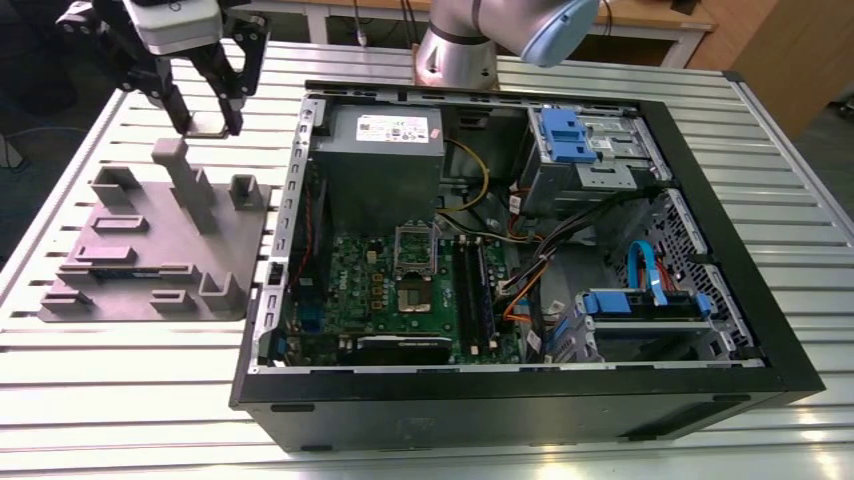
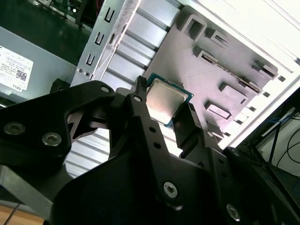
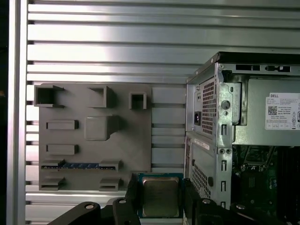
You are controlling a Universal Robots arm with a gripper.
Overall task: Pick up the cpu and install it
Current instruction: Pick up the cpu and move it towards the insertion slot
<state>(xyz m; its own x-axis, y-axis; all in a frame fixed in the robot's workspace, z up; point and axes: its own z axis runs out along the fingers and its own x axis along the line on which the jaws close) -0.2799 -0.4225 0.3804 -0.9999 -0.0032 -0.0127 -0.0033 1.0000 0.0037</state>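
white sticker (image 3: 283, 111), printed lines and square code, on power supply (image 3: 257, 117)

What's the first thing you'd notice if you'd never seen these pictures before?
The big open computer case, with its green board and tangled cables showing, sits in the exterior view's middle and right. At that view's upper left, the black hand hangs above the grey tray. In the second wrist view it pinches a shiny square cpu by its edges.
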